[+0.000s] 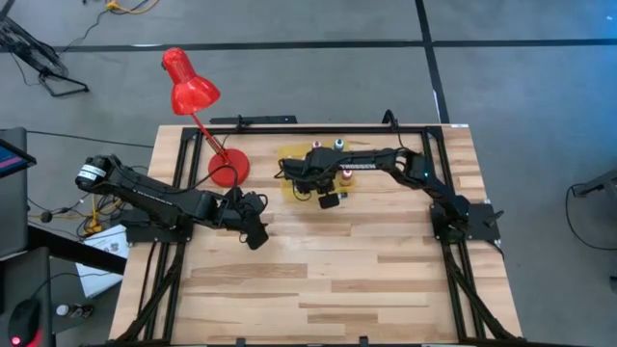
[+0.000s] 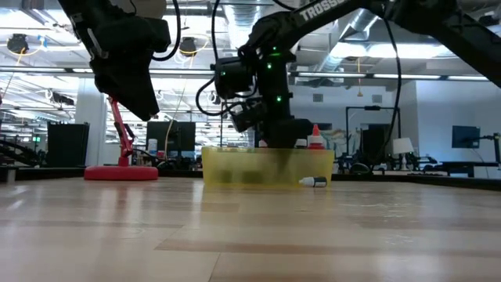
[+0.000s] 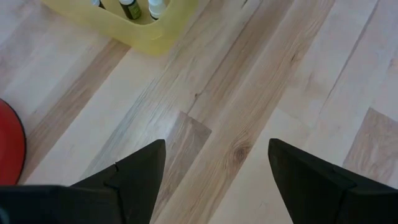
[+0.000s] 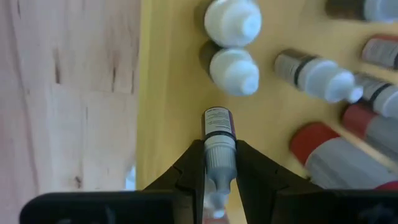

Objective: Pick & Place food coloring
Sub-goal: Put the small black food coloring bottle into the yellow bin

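Right gripper fingers clamp 1 bottle by its cap, over the yellow tray. Lower straight, clear of the 2 standing neighbours, then release. Left gripper idles open over the counter.

Near the far edge of the pale wooden slatted bench, a shallow yellow plastic tray; left of it, touching or just beside, the round base of a red desk lamp. In the tray, small white-capped food coloring bottles, some upright, some lying. Over the tray, the right gripper, fingers clamped on one pale-labelled bottle. Before the lamp base, above bare bench, the left gripper, spread wide.
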Controlling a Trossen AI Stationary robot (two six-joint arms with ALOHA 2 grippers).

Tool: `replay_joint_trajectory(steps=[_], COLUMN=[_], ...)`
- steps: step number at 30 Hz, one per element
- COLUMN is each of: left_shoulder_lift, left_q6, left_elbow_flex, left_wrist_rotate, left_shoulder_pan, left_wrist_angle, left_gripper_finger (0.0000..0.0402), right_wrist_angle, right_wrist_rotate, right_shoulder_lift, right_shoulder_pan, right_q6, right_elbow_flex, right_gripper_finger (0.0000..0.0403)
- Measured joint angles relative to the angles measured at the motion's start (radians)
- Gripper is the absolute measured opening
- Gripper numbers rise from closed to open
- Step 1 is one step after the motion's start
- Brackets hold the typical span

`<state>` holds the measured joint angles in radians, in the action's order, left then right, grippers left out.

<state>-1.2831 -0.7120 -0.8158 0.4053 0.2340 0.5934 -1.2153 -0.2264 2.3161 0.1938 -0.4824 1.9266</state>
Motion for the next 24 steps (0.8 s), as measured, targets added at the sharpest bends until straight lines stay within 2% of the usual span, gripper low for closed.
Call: replay_joint_trajectory(steps=[24], left_shoulder_lift=[0.000], left_q6=[0.017], left_elbow_flex=[0.000], left_wrist_rotate=[0.000], left_shoulder_pan=[0.000], left_wrist_angle=[0.000], left_gripper_finger=[0.0277], right_wrist_angle=[0.033], right_wrist_rotate=[0.017], right_shoulder_lift=[0.000], right_shoulder_pan=[-0.010], right_q6=[-0.102], right_elbow_flex=[0.000], right_gripper_finger=[0.0082])
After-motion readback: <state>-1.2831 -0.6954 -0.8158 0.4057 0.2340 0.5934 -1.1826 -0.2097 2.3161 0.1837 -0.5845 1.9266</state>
